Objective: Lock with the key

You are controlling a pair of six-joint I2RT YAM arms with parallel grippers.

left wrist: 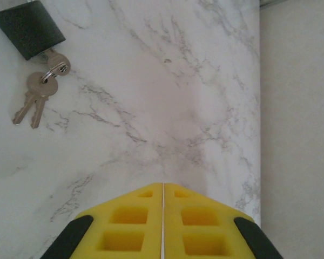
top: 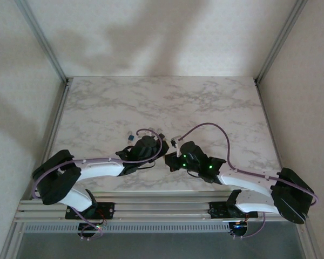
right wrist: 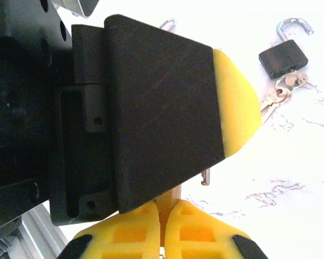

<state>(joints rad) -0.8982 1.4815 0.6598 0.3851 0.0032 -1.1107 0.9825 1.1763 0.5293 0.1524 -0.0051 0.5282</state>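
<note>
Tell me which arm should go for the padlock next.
Left, probably. The padlock, keys attached, lies ahead of the left gripper across bare table; that gripper also stands in front of the right gripper.

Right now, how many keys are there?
3. Two keys lie on the marble table, joined by a ring beside the black padlock; a third looks pushed into the padlock's bottom. More may be hidden from view.

Black padlock (right wrist: 283, 58) (shackle open), keys (left wrist: 36, 91) attached, lying flat
</note>
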